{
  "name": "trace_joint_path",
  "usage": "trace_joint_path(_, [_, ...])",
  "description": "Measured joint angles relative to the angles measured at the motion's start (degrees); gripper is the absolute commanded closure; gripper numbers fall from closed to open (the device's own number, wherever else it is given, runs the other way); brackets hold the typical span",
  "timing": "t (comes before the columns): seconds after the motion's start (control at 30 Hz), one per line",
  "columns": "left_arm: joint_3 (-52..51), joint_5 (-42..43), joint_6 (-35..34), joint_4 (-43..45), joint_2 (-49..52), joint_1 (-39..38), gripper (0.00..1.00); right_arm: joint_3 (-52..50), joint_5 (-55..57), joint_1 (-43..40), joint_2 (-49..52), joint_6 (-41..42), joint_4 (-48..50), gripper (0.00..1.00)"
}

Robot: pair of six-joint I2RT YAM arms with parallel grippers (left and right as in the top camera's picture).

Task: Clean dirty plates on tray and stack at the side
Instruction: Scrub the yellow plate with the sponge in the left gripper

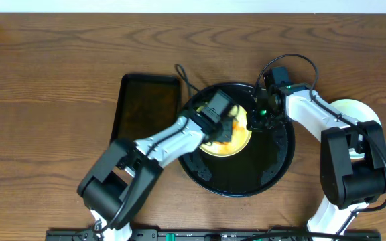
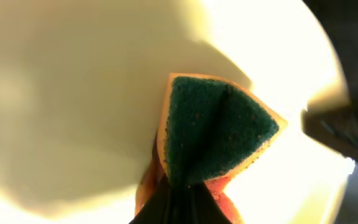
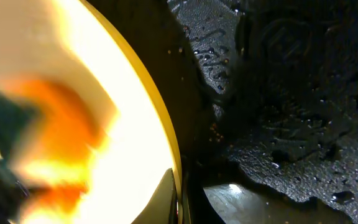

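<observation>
I judge this to be the scrubbing step on the last plate left on the tray. My left gripper [image 1: 225, 128] is pinching the sponge [image 2: 219, 130], folded so its green face is turned up, over the yellow plate [image 1: 241, 142]. That plate lies near the middle of the round black tray [image 1: 273, 164], which sits mid-table and looks wet. My right gripper [image 1: 255, 120] comes in from the right. In its wrist view the fingers straddle the plate's rim [image 3: 169, 149], so I read it as closed on the rim to steady the plate.

No brown smear shows on the part of the plate I can see, though glare washes out much of it. Next I would lift the sponge clear, then have the right arm carry the plate right to the pale stack [image 1: 354, 110], which lies partly under that arm.

Count:
- 1 yellow plate on the tray
- 1 pale stack at the right; I cannot tell how many plates are in it
- 1 sponge
- 1 round tray
- 1 rectangular black tray [image 1: 146, 104] to the left
</observation>
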Motion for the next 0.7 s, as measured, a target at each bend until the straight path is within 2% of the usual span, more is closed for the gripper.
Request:
trace_joint_path(0.2, [0.90, -0.57, -0.39, -4.04, 0.00, 5.38, 0.92, 0.02, 0.02, 0.00, 0.00, 0.02, -0.28, 0.99])
trace_joint_path(0.37, [1.73, 5.70, 2.01, -9.38, -0.04, 5.86, 0.92, 0.02, 0.02, 0.00, 0.00, -0.02, -0.79, 0.99])
trace_joint_path(0.53, [1.46, 14.93, 9.86, -10.88, 0.04, 2.27, 0.93, 0.02, 0.13, 0.00, -0.02, -0.04, -0.94, 0.99])
trace_joint_path(0.7, [1.27, 14.01, 14.23, -9.01, 0.15, -3.43, 0.92, 0.02, 0.31, 0.00, -0.04, -0.07, -1.62, 0.99])
